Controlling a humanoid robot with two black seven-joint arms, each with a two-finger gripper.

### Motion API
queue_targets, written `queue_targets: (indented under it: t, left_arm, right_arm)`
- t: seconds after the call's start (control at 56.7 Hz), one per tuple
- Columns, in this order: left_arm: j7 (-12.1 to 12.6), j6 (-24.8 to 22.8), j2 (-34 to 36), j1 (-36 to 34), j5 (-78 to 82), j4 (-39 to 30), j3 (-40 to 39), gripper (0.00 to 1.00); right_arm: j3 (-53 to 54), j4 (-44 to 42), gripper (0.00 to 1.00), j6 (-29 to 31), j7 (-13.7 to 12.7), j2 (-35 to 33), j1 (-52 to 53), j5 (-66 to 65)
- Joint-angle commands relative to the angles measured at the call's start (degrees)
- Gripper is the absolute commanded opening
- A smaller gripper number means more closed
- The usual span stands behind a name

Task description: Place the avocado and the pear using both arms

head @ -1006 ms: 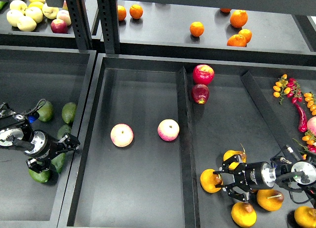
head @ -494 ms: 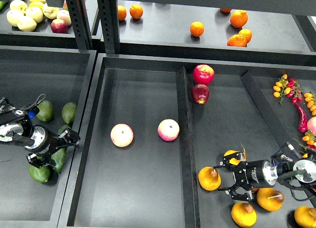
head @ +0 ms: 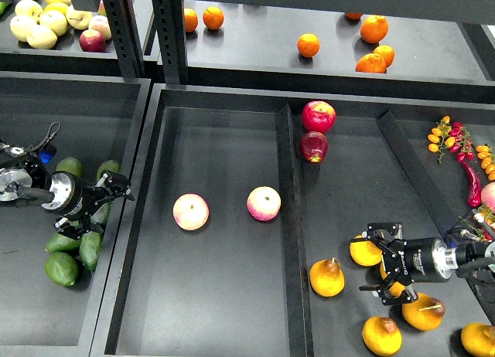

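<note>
Head view, only one given.

Left side: the left gripper (head: pixel 107 196) is seen low over a cluster of avocados in the left bin (head: pixel 46 311). Its fingers are spread, w/ nothing held between them as far as can be judged. The avocado (head: pixel 105 171) nearest the fingertips lies just beyond them, partly hidden; more avocados lie near-left of the wrist. Contact can't be confirmed.

Right side: the right gripper (head: pixel 377 263) is seen among the pears in the right bin (head: pixel 348 187), fingers spread and empty. A pear (head: pixel 363 251) sits at the far finger, touching or nearly so; another pear (head: pixel 327 277) lies just left of the gripper, apart from it. Others lie nearer, at bottom right.

Middle bin (head: pixel 216 311): two apples (head: pixel 191 212) are seen, well apart from both arms; prob. not the drop spot, though that's a guess.

Step judged: placing done, approx. at release/withdraw for both arms; fruit let go. Next move prob. calls for each set of fingers to be drawn clear of the fruit, w/o neighbours being knocked away.
</note>
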Motion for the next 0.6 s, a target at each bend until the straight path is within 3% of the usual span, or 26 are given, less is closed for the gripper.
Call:
queue_targets:
  t: [0.0,0.265,0.406,0.582]
  left_arm:
    - [0.00,0.00,0.70,0.03,-2.42,-0.02,-4.64,1.00]
    - [0.00,0.00,-2.72,0.47,-10.42,-0.81,-16.59,1.00]
    - [0.00,0.00,-7.03,3.28,-10.95,-0.81,-24.50,1.00]
    - [0.00,0.00,-13.61,11.70,-10.95,-1.25,-37.84,1.00]
  right_arm:
    - [3.91,0.01,1.00,0.00,0.00,-0.66,-0.53,0.61]
    - [17.97,0.45,1.00,0.00,0.00,3.65,-4.66,0.17]
    - [29.57,-1.13,1.00,0.00,0.00,10.24,-9.32,-1.15]
    - [47.63,-1.92,1.00,0.00,0.00,21.64,-15.37,-5.72]
